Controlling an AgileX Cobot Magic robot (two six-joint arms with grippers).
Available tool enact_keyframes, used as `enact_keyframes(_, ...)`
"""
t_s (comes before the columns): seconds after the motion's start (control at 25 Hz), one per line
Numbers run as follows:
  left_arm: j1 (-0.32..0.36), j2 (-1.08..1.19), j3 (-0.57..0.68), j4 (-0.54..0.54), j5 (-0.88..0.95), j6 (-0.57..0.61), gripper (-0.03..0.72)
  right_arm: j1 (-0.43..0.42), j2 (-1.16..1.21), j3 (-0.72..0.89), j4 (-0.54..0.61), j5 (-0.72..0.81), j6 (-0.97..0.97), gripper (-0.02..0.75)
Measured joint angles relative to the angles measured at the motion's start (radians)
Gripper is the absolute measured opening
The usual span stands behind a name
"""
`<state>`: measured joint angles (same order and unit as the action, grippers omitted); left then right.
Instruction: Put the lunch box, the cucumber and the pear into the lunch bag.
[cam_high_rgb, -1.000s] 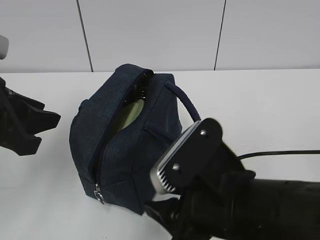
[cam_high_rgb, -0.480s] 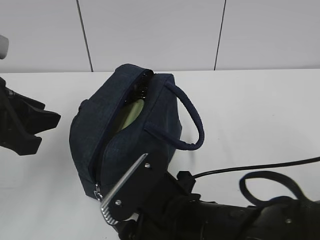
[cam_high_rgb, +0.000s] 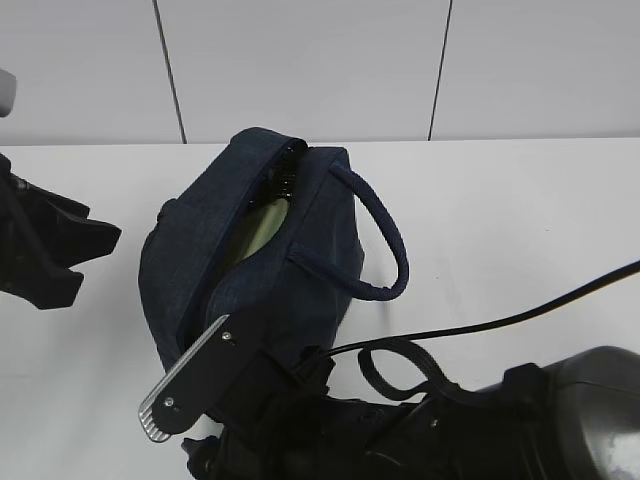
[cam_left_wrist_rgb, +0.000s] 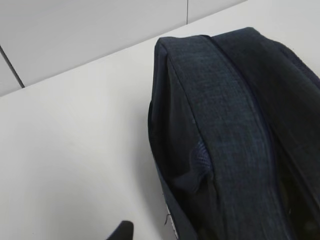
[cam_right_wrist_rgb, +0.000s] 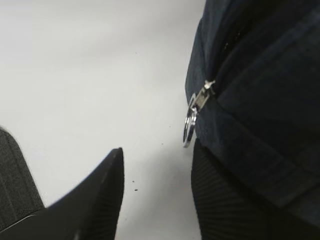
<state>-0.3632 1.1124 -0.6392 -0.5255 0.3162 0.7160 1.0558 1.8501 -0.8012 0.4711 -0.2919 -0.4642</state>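
Note:
The dark navy lunch bag (cam_high_rgb: 250, 270) stands mid-table with its top zipper open. The pale green lid of the lunch box (cam_high_rgb: 262, 225) shows inside it. A dark glossy shape (cam_high_rgb: 285, 172) lies at the far end of the opening; I cannot tell if it is the cucumber. The pear is hidden. My right gripper (cam_right_wrist_rgb: 157, 160) is open and empty at the bag's near bottom corner. Its right finger (cam_right_wrist_rgb: 220, 200) is against the bag (cam_right_wrist_rgb: 260, 75), just below the metal ring pull (cam_right_wrist_rgb: 190, 126). My left gripper (cam_high_rgb: 85, 262) is open and empty, left of the bag (cam_left_wrist_rgb: 235, 125).
The bag's loop handle (cam_high_rgb: 390, 245) hangs over its right side. My right arm (cam_high_rgb: 330, 425) and its black cable (cam_high_rgb: 520, 315) fill the front of the table. A white panelled wall (cam_high_rgb: 300, 60) stands behind.
My right arm has swung left and down across the front of the bag. It now covers the bag's front corner and zipper pull in the exterior view. The left arm and the bag have not moved.

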Motion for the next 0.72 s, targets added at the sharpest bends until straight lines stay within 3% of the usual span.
enact_keyframes(0.52,0.0,0.0,0.0,-0.001,0.0,0.0,0.242,0.001,0.058,-0.036,0.025,-0.036,0.005,0.347)
enact_keyframes(0.72,0.0,0.0,0.0,-0.001,0.0,0.0,0.242,0.001,0.07,-0.069,0.029,-0.037,0.006,0.274)
